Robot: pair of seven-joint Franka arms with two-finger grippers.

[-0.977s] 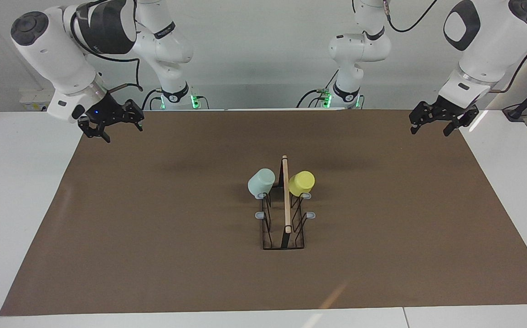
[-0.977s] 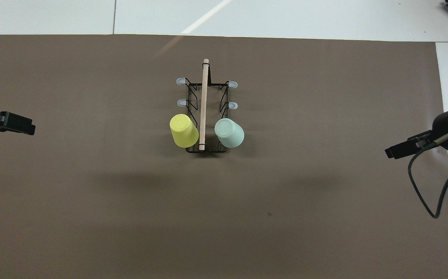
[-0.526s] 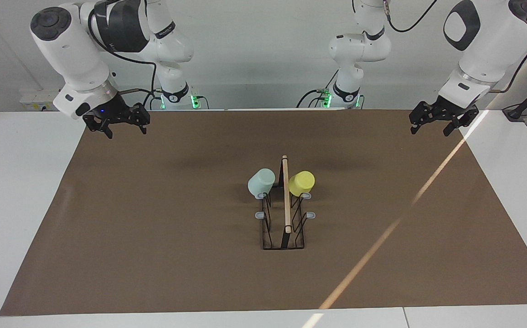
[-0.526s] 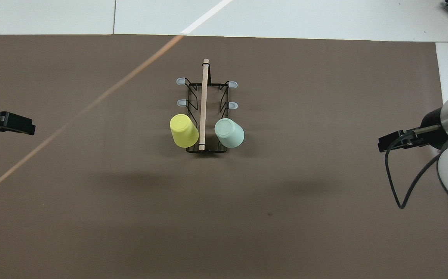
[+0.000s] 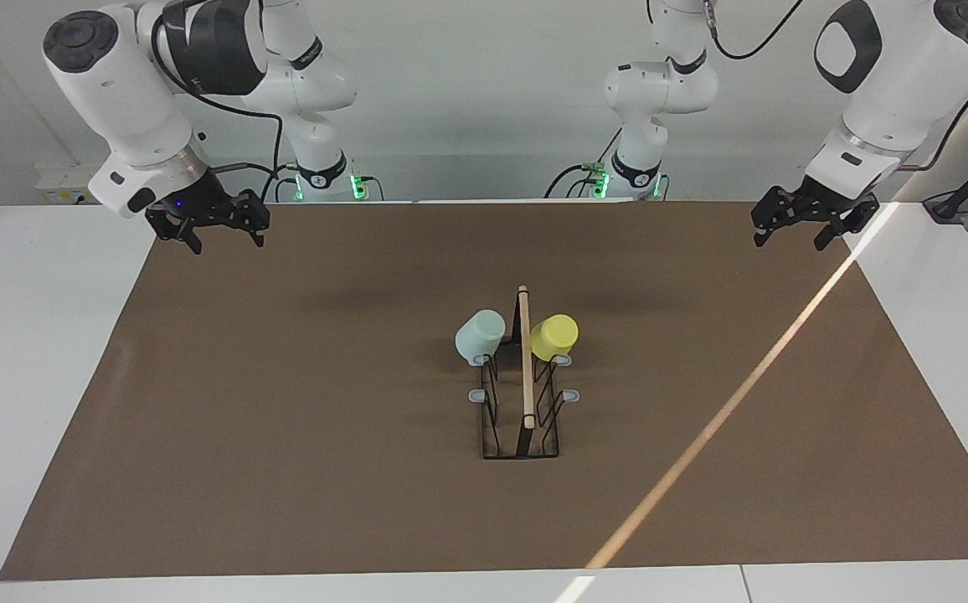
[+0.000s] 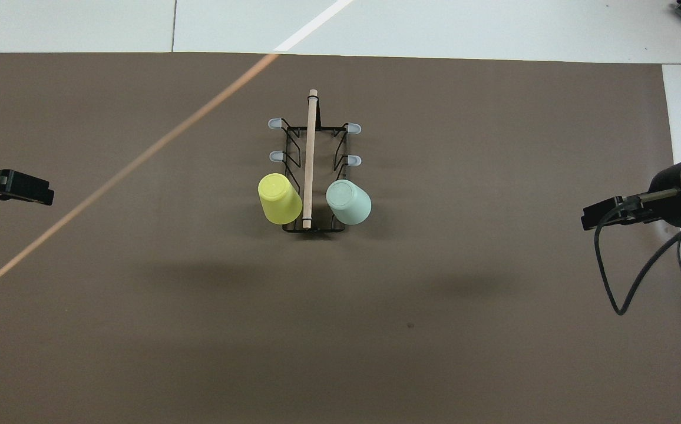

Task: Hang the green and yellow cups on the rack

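The rack (image 5: 526, 377), black wire with a light wooden bar, stands mid-mat; it also shows in the overhead view (image 6: 310, 153). The pale green cup (image 5: 479, 335) hangs mouth-down and tilted on the prong nearest the robots, on the side toward the right arm's end (image 6: 349, 202). The yellow cup (image 5: 553, 337) hangs the same way on the matching prong toward the left arm's end (image 6: 280, 198). My left gripper (image 5: 790, 239) is open and empty, raised over the mat's edge (image 6: 13, 187). My right gripper (image 5: 226, 241) is open and empty over the other edge (image 6: 611, 213).
A brown mat (image 5: 283, 435) covers the white table (image 5: 32, 352). Two grey-tipped prongs per side (image 5: 477, 395) (image 5: 569, 394) are bare. A thin streak of light (image 5: 718, 423) crosses the mat. The right arm's black cable (image 6: 605, 277) hangs over the mat's edge.
My right gripper has shifted slightly over its edge of the mat, staying empty. A streak of light has appeared across the mat. The left arm, cups and rack have not moved.
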